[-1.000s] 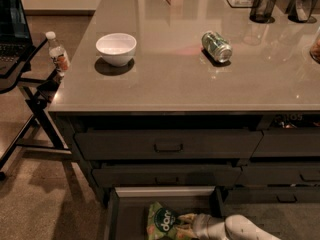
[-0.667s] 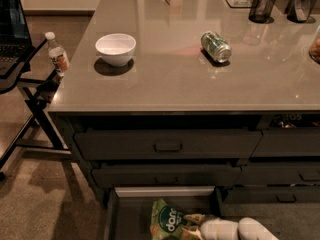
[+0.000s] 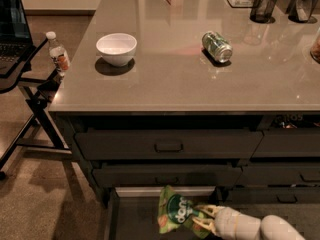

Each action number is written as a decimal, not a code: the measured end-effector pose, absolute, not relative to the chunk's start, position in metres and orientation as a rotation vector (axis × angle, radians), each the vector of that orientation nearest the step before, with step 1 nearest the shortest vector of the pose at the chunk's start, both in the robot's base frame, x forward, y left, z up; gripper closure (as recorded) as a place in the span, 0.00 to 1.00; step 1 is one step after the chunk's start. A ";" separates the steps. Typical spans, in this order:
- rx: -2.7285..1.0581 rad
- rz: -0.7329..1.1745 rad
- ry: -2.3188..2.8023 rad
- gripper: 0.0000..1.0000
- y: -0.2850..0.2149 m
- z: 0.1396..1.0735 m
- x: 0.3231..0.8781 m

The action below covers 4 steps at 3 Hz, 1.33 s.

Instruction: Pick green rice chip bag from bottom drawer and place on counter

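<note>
The gripper [image 3: 204,220] pinches the green rice chip bag [image 3: 172,213]. The bag hangs above the open bottom drawer [image 3: 131,218].

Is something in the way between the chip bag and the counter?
Nothing visible does. The gripper holds the green rice chip bag above the open bottom drawer; on the counter, the bowl and can sit back from the front edge.

one bowl [image 3: 116,48], one can [image 3: 217,46], one bottle [image 3: 58,54], one chip bag [image 3: 174,214], one gripper [image 3: 204,219] above the bottom drawer [image 3: 132,220].
</note>
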State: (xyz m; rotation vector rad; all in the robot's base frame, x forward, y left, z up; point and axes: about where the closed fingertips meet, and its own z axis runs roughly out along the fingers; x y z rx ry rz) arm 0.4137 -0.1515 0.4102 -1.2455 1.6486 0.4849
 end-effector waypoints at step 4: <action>-1.336 0.278 1.561 1.00 -0.166 0.540 0.460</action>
